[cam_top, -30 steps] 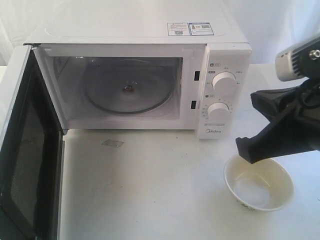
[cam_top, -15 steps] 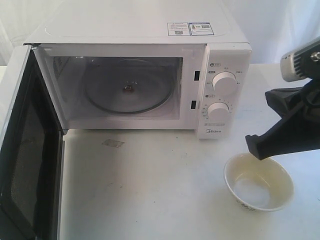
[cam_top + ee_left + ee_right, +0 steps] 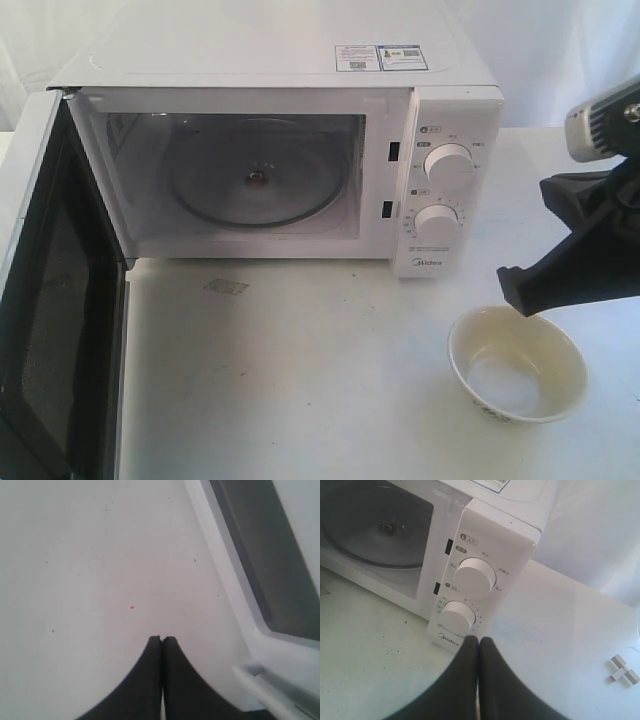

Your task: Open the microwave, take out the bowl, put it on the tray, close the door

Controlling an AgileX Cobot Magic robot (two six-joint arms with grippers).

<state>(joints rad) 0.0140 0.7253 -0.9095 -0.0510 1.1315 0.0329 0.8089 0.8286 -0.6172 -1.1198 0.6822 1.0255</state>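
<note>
The white microwave (image 3: 440,120) stands at the back with its door (image 3: 45,300) swung wide open to the left. Its cavity holds only the glass turntable (image 3: 255,172). The cream bowl (image 3: 517,363) sits on the white table at the front right, apart from any gripper. My right gripper (image 3: 515,290) hangs shut and empty high over the table; in the right wrist view its tips (image 3: 478,641) point toward the knob panel (image 3: 475,577). My left gripper (image 3: 162,640) is shut on nothing, over bare table beside the door's edge (image 3: 260,580). No tray is in view.
A small grey patch (image 3: 225,287) marks the table (image 3: 300,380) in front of the microwave. Small white blocks (image 3: 622,670) lie on the table to the right of the microwave. A white cloth backdrop (image 3: 560,50) closes the back.
My right gripper has drawn back to the right and slightly up. The bowl, the door and the microwave have stayed put.
</note>
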